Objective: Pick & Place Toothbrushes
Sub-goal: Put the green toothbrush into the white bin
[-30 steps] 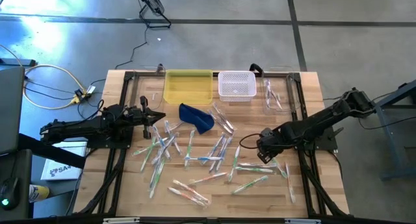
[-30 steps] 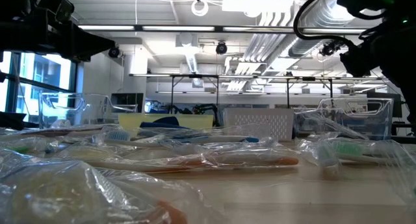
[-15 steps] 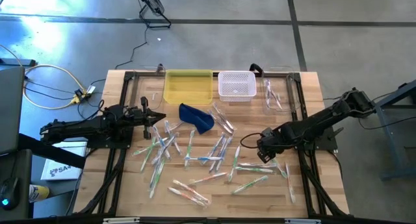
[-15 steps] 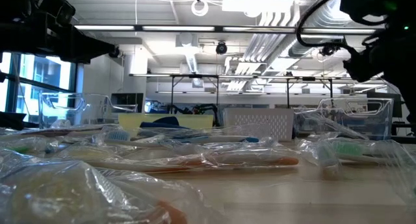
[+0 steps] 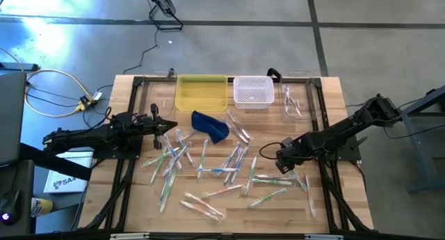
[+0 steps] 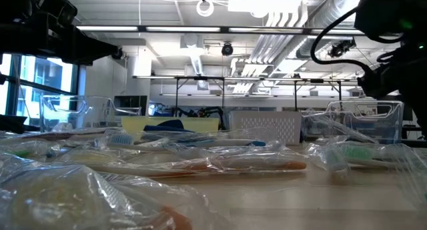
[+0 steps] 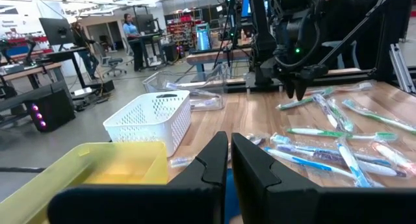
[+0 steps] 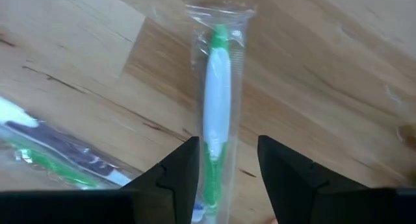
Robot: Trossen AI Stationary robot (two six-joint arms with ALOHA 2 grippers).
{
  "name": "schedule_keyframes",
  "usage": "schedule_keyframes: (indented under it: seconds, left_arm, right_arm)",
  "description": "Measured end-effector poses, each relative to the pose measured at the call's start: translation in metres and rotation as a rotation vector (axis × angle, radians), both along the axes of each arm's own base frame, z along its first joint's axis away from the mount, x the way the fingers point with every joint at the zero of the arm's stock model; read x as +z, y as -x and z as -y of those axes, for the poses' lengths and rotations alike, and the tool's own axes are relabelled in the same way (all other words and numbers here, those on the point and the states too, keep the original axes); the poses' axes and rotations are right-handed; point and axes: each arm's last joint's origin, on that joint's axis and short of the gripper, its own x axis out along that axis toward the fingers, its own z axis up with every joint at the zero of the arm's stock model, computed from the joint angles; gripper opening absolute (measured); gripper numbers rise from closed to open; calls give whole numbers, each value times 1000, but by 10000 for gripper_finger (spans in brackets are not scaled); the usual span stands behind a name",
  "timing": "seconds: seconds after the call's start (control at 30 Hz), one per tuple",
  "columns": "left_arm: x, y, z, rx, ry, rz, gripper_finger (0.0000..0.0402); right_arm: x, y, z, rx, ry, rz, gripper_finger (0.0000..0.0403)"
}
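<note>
Your right gripper (image 5: 281, 161) sits low over the right half of the table (image 5: 327, 205), pointed down at a green-and-white toothbrush (image 8: 216, 113) in a clear wrapper. Its 2 fingers (image 8: 175, 169) stand apart on either side of that brush, jaws partly open, and nothing is clamped between them (wrapper lies flat on the wood, no lift showing).

Your left gripper (image 5: 170, 126) hovers over the left side of the table, just left of the blue pouch (image 5: 211, 126). In the left wrist view its fingers (image 7: 214, 160) are nearly together with only a thin gap, and they hold nothing.

The toothbrushes (image 5: 226, 163) lie scattered across the middle and front of the table, most in clear wrappers, with green, blue, pink and orange accents. 1 cluster lies under and beside the left gripper, another spreads around the right gripper.

At the back edge: a yellow bin (image 5: 201, 92), a white basket (image 5: 252, 90) just right of it, and a clear bin (image 5: 292, 101) at far right with a few brushes inside. Another clear bin (image 5: 158, 95) stands left of the yellow one (contents hard to tell).
</note>
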Motion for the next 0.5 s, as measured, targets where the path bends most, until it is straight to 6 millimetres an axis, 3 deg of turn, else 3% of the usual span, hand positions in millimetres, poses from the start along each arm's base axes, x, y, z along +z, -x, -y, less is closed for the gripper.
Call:
schedule_keyframes:
  seconds: [0.5]
  left_arm:
    - [-2,0,0,0,3,-17,17]
  right_arm:
    - [-11,0,0,-72,-31,34,148]
